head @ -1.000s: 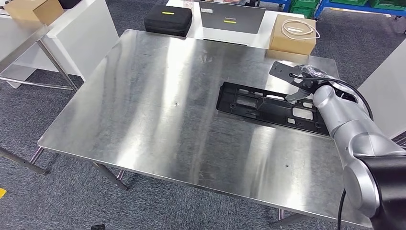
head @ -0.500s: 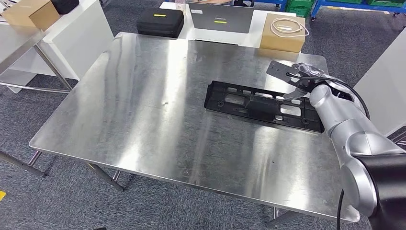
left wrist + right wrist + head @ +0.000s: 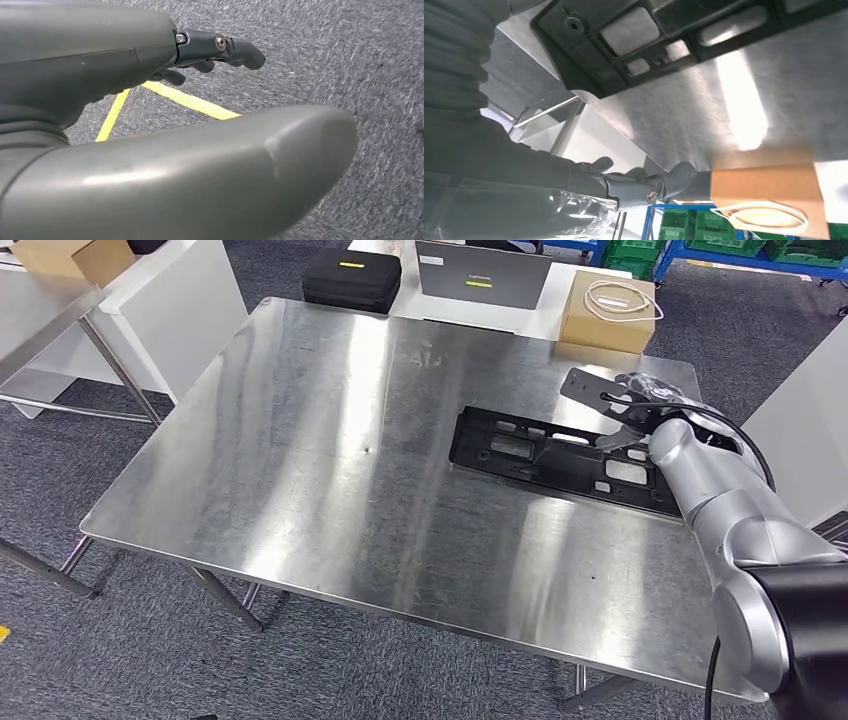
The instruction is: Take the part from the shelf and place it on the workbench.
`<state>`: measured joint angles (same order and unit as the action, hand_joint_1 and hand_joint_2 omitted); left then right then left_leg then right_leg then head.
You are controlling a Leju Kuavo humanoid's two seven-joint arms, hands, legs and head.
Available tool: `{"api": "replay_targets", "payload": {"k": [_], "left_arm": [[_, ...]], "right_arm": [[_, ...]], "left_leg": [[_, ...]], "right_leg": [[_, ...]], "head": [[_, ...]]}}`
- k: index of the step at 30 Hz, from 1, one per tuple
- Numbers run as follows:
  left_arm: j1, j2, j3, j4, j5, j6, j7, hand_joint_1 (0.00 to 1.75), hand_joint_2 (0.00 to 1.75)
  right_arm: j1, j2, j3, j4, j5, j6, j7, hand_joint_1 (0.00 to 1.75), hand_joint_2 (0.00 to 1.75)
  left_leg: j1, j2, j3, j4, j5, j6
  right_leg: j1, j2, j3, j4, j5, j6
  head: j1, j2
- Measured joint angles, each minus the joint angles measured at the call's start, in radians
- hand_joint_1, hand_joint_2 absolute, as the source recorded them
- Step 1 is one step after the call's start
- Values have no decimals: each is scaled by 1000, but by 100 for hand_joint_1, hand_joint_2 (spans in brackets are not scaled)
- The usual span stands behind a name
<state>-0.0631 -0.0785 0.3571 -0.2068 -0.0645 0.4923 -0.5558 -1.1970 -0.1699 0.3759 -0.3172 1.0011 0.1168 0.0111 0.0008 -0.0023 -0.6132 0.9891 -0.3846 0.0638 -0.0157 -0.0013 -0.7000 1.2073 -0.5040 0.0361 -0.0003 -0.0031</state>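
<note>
The long black plastic part (image 3: 545, 458) lies flat on the steel workbench (image 3: 300, 460), toward its far right side. My right hand (image 3: 632, 402) hovers just above the part's far right end, at the end of the silver arm. In the right wrist view the part (image 3: 634, 45) rests on the bench (image 3: 704, 100), and the dark fingers (image 3: 644, 186) stand apart from it with nothing in them. My left hand (image 3: 100, 60) hangs over grey carpet, its fingers (image 3: 235, 47) loosely extended and holding nothing.
Behind the bench stand a black case (image 3: 352, 280), a grey laptop (image 3: 483, 273) and a cardboard box (image 3: 608, 320) with a white cable on top. A white table (image 3: 150, 300) is at the left. Yellow tape (image 3: 190, 101) crosses the carpet.
The whole head view has swayed left and back right, so the camera moved. The part stays flat on the bench and my right hand stays by its far right end.
</note>
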Motion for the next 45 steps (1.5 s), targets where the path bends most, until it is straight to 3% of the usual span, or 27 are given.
{"api": "replay_targets", "payload": {"k": [1, 3, 5, 7, 9, 11, 13, 14, 15, 17, 19, 23, 25, 27, 29, 30, 31, 33, 34, 35, 37, 39, 40, 42, 43, 44, 45], "left_arm": [[0, -1, 0, 0, 0, 0, 0, 0, 0], [0, -1, 0, 0, 0, 0, 0, 0, 0], [1, -1, 0, 0, 0, 0, 0, 0, 0], [2, 0, 0, 0, 0, 0, -1, 0, 0], [3, 2, 0, 0, 0, 0, -2, 0, 0], [4, 1, 0, 1, 0, 0, -3, 0, 0], [6, 1, 0, 3, 0, -1, -3, 0, 0], [7, 2, 0, 4, 0, -1, -3, 0, 0], [7, 2, 1, 4, 0, -2, -3, 0, 0], [6, 3, 1, 5, 1, -2, -3, 0, 0], [6, 3, 1, 5, 1, -2, -3, 0, 0], [6, 3, 2, 6, 2, -2, -3, 0, 0], [4, 1, 2, 6, 2, -2, -3, 0, 0], [4, 1, 2, 6, 2, -2, -3, 0, 0], [5, 1, 2, 6, 2, -2, -3, 0, 0], [4, 0, 2, 6, 2, -2, -3, 0, 0], [4, -1, 2, 6, 2, -2, -3, 0, 0], [4, -2, 2, 6, 2, -2, -3, 0, 0], [4, -2, 2, 6, 2, -2, -3, 0, 0], [4, -2, 2, 6, 2, -2, -3, 0, 0], [5, -2, 2, 7, 2, -2, -3, 0, 0], [6, -1, 3, 7, 2, -2, -3, 0, 0], [7, 0, 3, 7, 2, -2, -3, 0, 0], [7, 0, 3, 7, 2, -2, -3, 0, 0], [7, 0, 3, 7, 2, -2, -3, 0, 0], [7, 0, 3, 7, 2, -2, -3, 0, 0], [7, 0, 4, 7, 2, -2, -3, 0, 0]], "right_arm": [[-1, 0, 1, 0, 0, -2, 1, 0, 175], [-3, 0, 2, 0, 0, -7, 4, 0, 175], [-5, 0, 2, 0, 1, -11, 8, 0, 175], [-5, 0, 3, 0, 1, -12, 11, 0, 175], [-5, 3, 3, 0, 1, -12, 15, 0, 175], [-5, 6, 4, 0, 1, -12, 17, 0, 175], [-3, 7, 5, 1, 1, -12, 18, 0, 175], [-2, 8, 5, 2, 1, -12, 19, 0, 175], [-2, 8, 6, 2, 1, -12, 20, 0, 175], [-2, 8, 6, 2, 2, -12, 22, 0, 175], [-3, 8, 7, 2, 3, -12, 23, 0, 175], [-5, 7, 10, 3, 3, -13, 24, 0, 175], [-5, 2, 10, 3, 3, -13, 24, 0, 175], [-4, -2, 11, 4, 2, -13, 26, 0, 175], [0, -2, 11, 7, 2, -13, 26, 0, 175], [1, -2, 11, 8, 2, -13, 26, 0, 175], [1, -2, 11, 8, 2, -13, 26, 0, 175], [-1, -1, 11, 7, 2, -13, 26, 0, 175], [-2, -1, 11, 5, 2, -14, 26, 0, 175], [-3, 0, 11, 3, 2, -14, 26, 0, 175], [-2, 0, 11, 2, 2, -15, 26, 0, 175], [-3, 3, 11, 2, 2, -15, 27, 0, 175], [-4, 6, 11, 2, 2, -15, 27, 0, 175], [-4, 10, 11, 2, 3, -16, 28, 0, 175], [-4, 10, 11, 2, 5, -17, 31, 0, 175], [-2, 10, 11, 2, 7, -20, 35, 0, 175], [0, 10, 11, 2, 10, -23, 40, 0, 175]], "left_leg": [[-1, 0, -1, 1, 1, -2], [-6, -1, -5, 5, 2, -8], [-10, 0, -10, 8, 5, -17], [-8, -1, -14, 13, 2, -25], [-3, -2, -37, 68, -40, -37], [6, -2, -88, 199, -118, -52], [15, -2, -126, 304, -162, -63], [19, -1, -119, 304, -157, -67], [23, -1, -93, 264, -135, -69], [28, -1, -11, 127, -83, -70], [24, -3, 31, 45, -60, -64], [11, -2, 19, 23, -31, -31], [11, -1, 5, 9, -7, -12], [8, -2, -19, 8, 11, -2], [6, -2, -44, 8, 30, -2], [5, -2, -57, 9, 41, -3], [4, -2, -70, 9, 51, -6], [2, -2, -91, 10, 71, -13], [1, -2, -97, 9, 82, -18], [1, -2, -100, 8, 93, -24], [2, -2, -102, -1, 112, -37], [7, -3, -114, 15, 87, -48], [10, -3, -127, 51, 44, -53], [17, -2, -159, 181, -65, -65], [20, -2, -170, 249, -100, -72], [24, -2, -170, 294, -111, -77], [29, -1, -153, 304, -103, -82]], "right_leg": [[0, 0, 43, -77, 26, 5], [3, 0, 112, -203, 64, 3], [7, 0, 127, -235, 75, -8], [-3, 0, 126, -238, 82, -20], [-15, -1, 127, -242, 90, -33], [-15, -2, 124, -242, 95, -40], [-15, -3, 119, -239, 98, -40], [-16, -2, 116, -236, 99, -40], [-17, -2, 113, -233, 99, -39], [-16, -2, 107, -225, 100, -36], [-12, -1, 100, -221, 105, -28], [-9, -1, 82, -222, 113, 0], [-8, -1, 46, -156, 59, -8], [-8, -1, -5, -20, -21, -22], [-7, 0, -22, 68, -52, -18], [-6, 0, -4, 62, -43, -10], [-5, -1, 35, 18, -25, -4], [0, -1, 143, -126, -7, -2], [4, -1, 179, -183, -6, -5], [9, 0, 198, -217, -9, -8], [10, 1, 190, -228, 1, -16], [-2, -3, 184, -234, 21, -35], [-9, -5, 178, -236, 35, -45], [-9, -5, 155, -235, 58, -55], [-9, -5, 142, -234, 69, -54], [-10, -5, 130, -233, 78, -51], [-11, -5, 118, -231, 86, -46]], "head": [[0, 0], [-1, 0], [-1, 0], [-1, 0], [-5, 0], [-9, 0], [-9, 0], [-10, 0], [-10, 0], [-10, 0], [-8, 0], [-6, 0], [-3, 0], [0, 0], [1, 0], [1, 0], [1, 0], [2, 0], [1, 0], [1, 0], [2, 0], [2, 0], [1, 0], [-1, 0], [-1, 0], [-1, 0], [-1, 0]]}}
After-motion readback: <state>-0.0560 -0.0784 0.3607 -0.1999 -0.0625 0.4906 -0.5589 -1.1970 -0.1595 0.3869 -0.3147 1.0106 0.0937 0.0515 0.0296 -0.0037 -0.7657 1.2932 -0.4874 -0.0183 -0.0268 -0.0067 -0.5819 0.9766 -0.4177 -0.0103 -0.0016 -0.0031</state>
